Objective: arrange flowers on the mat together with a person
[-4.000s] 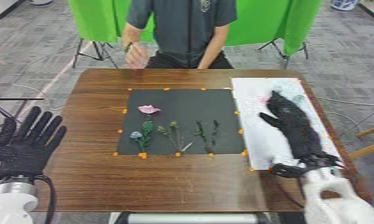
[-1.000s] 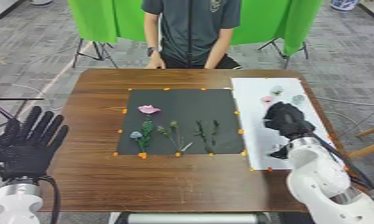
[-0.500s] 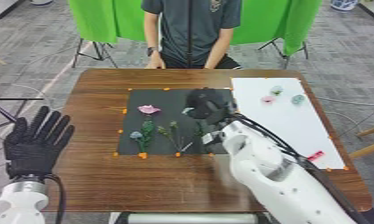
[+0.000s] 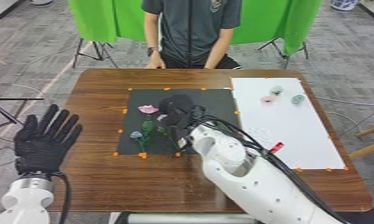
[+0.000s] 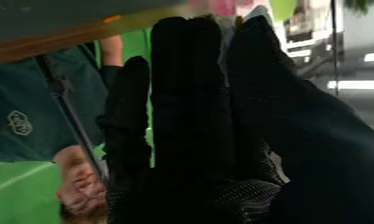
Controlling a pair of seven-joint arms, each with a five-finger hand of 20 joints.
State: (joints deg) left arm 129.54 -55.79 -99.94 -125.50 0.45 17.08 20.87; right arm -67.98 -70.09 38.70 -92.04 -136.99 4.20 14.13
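"What covers our left hand (image 4: pixel 41 147)?"

"Black fabric. Just behind it, our left arm (image 4: pixel 25 200) is white, with a black cable (image 4: pixel 68 192) curving beside it."

"And our right hand (image 4: pixel 179 112)?"

"Also black fabric, finely textured near its base. Behind it we have a rounded white shell (image 4: pixel 237 185) with small dark dots, black cables (image 4: pixel 270 155) alongside, and a small red tag (image 4: pixel 278 147) next to those."
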